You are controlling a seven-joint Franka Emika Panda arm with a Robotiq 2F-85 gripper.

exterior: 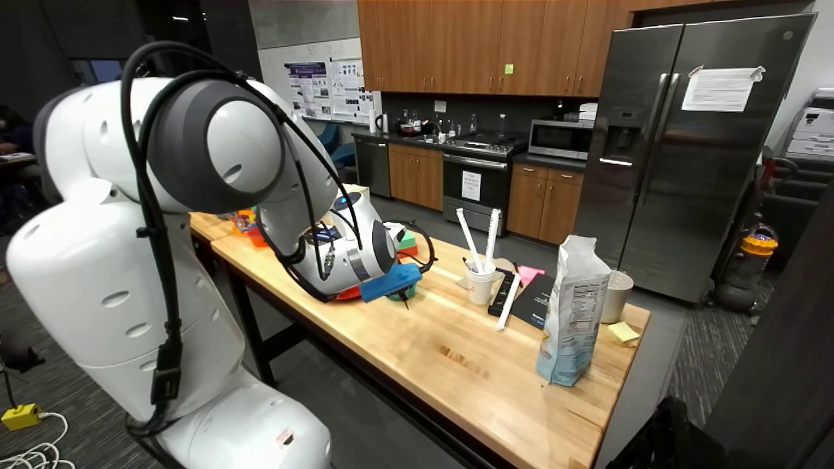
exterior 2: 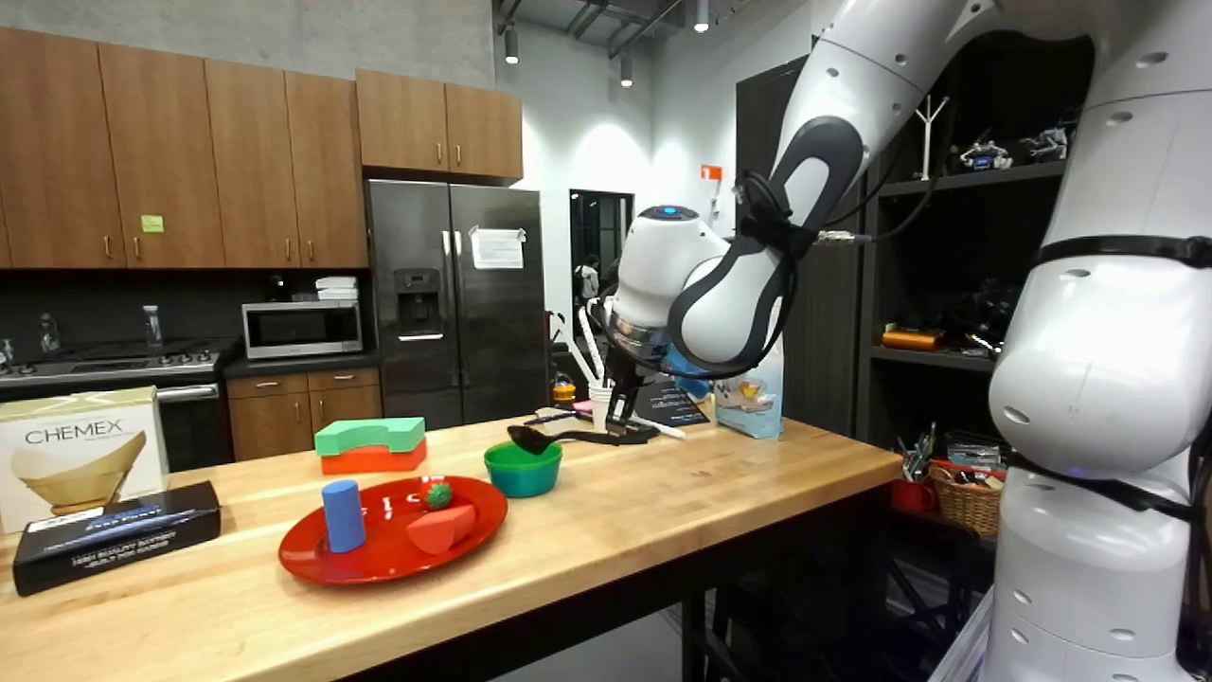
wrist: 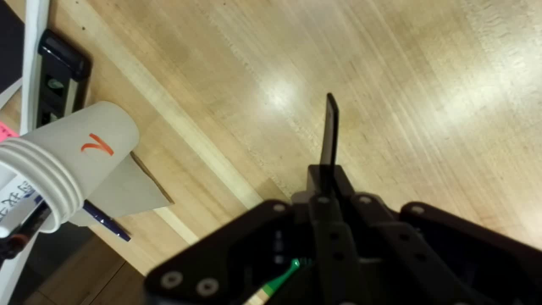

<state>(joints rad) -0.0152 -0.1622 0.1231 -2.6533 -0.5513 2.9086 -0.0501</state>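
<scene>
My gripper is shut on the handle of a black ladle. In an exterior view the ladle lies about level, its scoop over the rim of a green bowl. Whether scoop and bowl touch, I cannot tell. In the wrist view the thin handle end sticks out past the closed fingertips, above the wooden table. Part of the green bowl shows behind the gripper's linkage. From another side, the blue wrist-mounted part covers most of the gripper and bowl.
A white cup of pens and white sticks stands near the gripper, beside a black level. A tall bag is at the table's end. Left of the bowl are a red plate with toys, stacked blocks and a Chemex box.
</scene>
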